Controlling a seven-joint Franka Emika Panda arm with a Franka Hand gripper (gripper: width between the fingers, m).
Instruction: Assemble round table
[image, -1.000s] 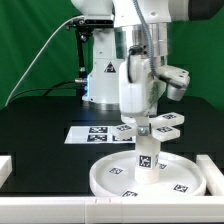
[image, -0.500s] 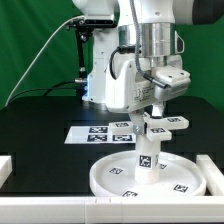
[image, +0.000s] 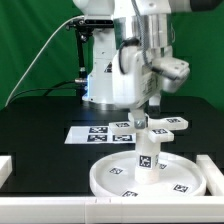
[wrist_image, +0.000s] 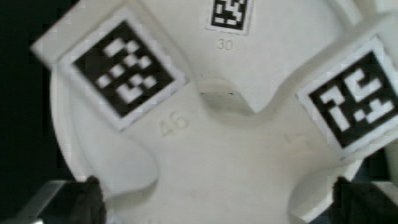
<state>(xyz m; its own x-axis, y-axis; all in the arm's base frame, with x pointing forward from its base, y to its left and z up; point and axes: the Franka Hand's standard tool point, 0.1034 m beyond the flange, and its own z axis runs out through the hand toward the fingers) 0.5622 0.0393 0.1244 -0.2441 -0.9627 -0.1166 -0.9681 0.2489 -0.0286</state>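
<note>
On the black worktop (image: 40, 120) the large round rimmed disc (image: 112, 176) lies flat near the front edge, with small square tags along its rim. The short cylindrical post (image: 147, 157) stands upright at the disc's middle, and the cross-shaped piece (image: 152, 125) sits on top of the post, its tagged arms spreading level to the sides. The claw (image: 152, 101) hangs just above the cross-shaped piece, at its centre; its fingertips are hard to make out there, and I cannot tell whether they touch the piece. In the wrist view the cross-shaped piece (wrist_image: 214, 120) fills the picture, two of its tags in sight, and the two dark fingers (wrist_image: 71, 200) stand well apart at either side of it, so the claw is wide and holds nothing. Behind the disc the marker board (image: 95, 132) lies flat on the worktop, toward the exterior view's left of the post
</note>
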